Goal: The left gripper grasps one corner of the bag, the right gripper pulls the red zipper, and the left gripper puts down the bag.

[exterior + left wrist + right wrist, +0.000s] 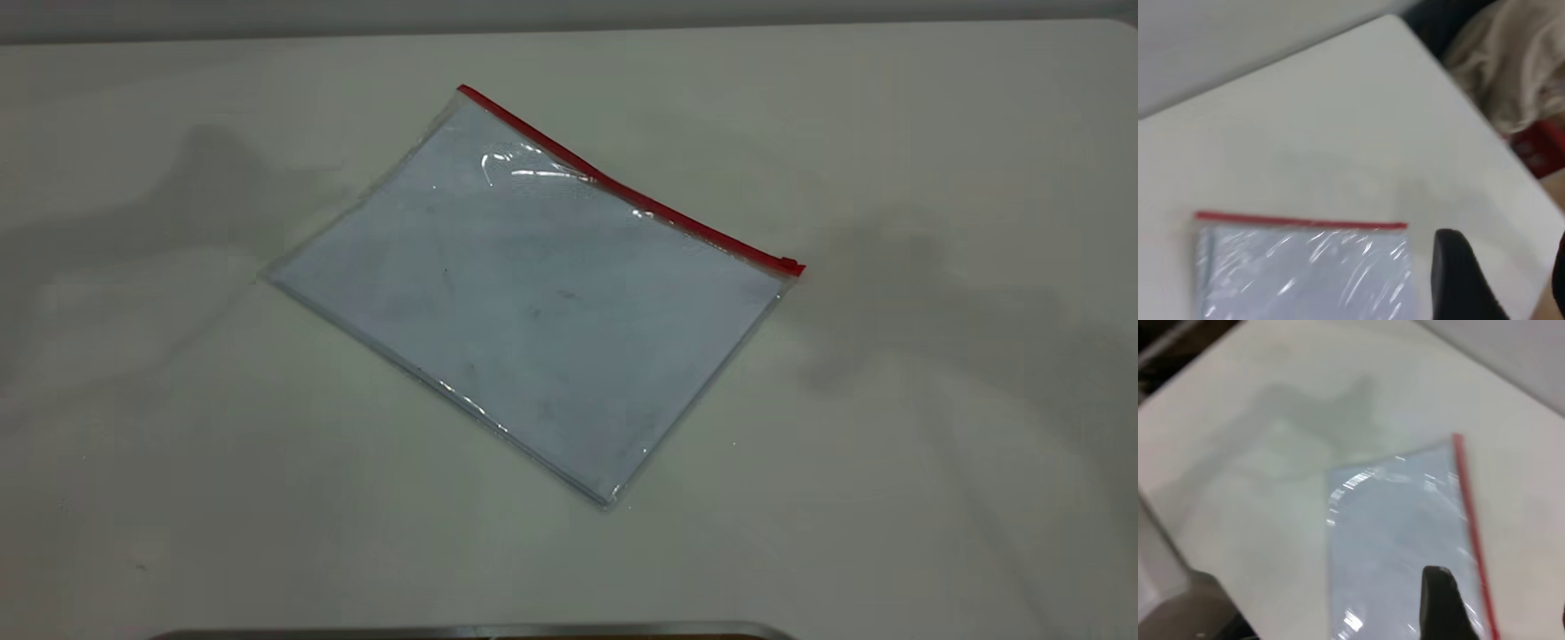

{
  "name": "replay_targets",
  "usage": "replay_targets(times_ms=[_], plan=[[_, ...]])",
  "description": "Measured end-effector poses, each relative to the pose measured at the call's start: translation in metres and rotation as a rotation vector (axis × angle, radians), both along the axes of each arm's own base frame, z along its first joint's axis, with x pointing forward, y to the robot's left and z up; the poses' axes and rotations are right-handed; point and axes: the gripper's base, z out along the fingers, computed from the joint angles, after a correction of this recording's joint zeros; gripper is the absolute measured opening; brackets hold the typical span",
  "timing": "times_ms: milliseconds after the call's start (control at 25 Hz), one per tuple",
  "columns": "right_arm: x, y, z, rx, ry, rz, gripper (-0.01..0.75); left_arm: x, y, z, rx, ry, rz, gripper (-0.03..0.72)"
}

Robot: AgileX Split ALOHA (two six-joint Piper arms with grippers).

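The bag [533,302] lies flat on the table [933,489], untouched. Both grippers are above it; their fingers are part open. The red zipper [622,188] runs along the far edge. Risk: fingers skid off flat film at the corner of the bag [464,96].

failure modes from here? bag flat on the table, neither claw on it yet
1. The bag lies flat on the table, so the left claw may slide over its corner instead of pinching it.
2. The slider tab on the red zipper is tiny, so the right claw could miss it or nip only film.
3. The glossy film may slip or crumple under the pull.
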Motion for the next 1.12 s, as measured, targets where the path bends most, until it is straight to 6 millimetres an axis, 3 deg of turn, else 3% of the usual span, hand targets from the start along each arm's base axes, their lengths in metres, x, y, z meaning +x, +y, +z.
replay_targets(times_ms=[200,360,520,840,960,1120], plan=[[-0.064,-0.024,0.014,-0.065,0.016,-0.208,0.466,-0.066,0.002,0.071,0.187,-0.063,0.161,0.407],[-0.108,-0.035,-0.006,-0.087,0.081,-0.296,0.466,-0.122,-0.006,0.091,0.292,-0.078,0.234,0.407],[-0.142,-0.045,-0.054,-0.141,0.216,-0.377,0.466,-0.169,-0.011,0.072,0.311,0.002,0.242,0.407],[-0.207,-0.069,-0.167,-0.339,0.452,-0.496,0.466,-0.244,-0.006,-0.018,0.372,0.263,0.245,0.407],[-0.224,-0.074,-0.191,-0.348,0.449,-0.545,0.466,-0.271,0.001,-0.054,0.459,0.33,0.252,0.407],[-0.231,-0.077,-0.189,-0.286,0.313,-0.598,0.466,-0.304,0.013,-0.096,0.581,0.402,0.282,0.407]])
